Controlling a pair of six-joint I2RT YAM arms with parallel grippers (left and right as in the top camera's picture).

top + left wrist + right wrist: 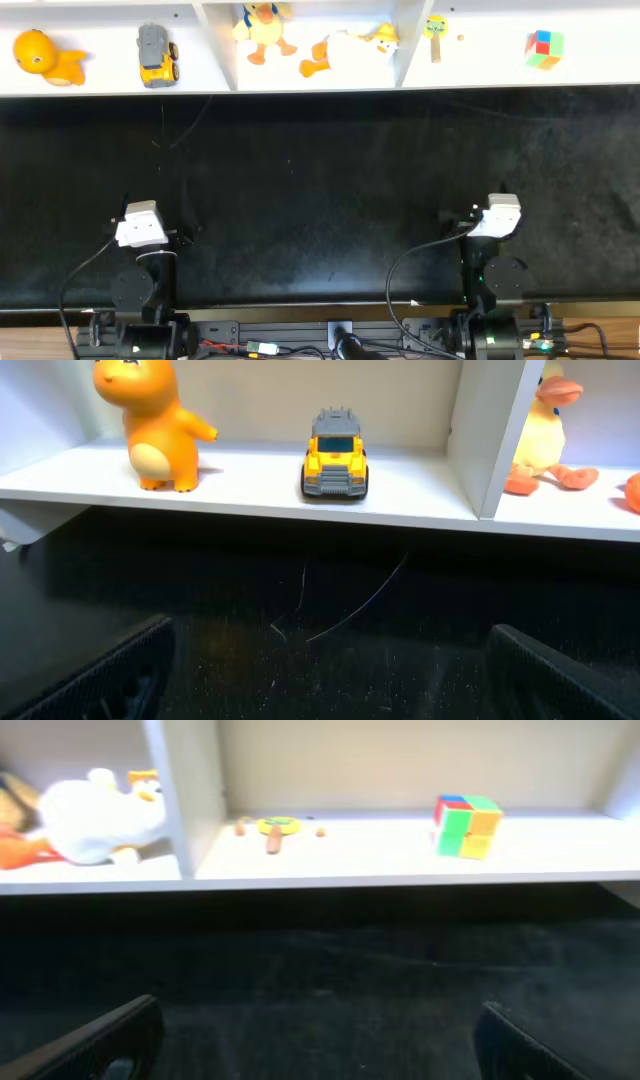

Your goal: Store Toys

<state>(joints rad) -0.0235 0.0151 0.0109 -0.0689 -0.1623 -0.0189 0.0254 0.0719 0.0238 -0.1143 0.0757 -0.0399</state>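
All the toys rest in a white shelf (320, 80) at the table's far edge. An orange figure (45, 57) (155, 422) and a yellow toy truck (157, 55) (335, 453) share the left bay. A yellow duck plush (264, 30) (545, 435) and a white duck plush (345, 50) (95, 815) lie in the middle bay. A small yellow rattle (435, 32) (276, 828) and a colourful cube (544, 47) (467, 824) occupy the right bay. My left gripper (325, 660) and right gripper (315, 1035) are both open and hold nothing, drawn back near the arm bases.
A black mat (320, 190) covers the table between the arms and the shelf. White dividers (218, 45) (408, 45) split the shelf into three bays. Cables (420, 255) run by the arm bases at the near edge.
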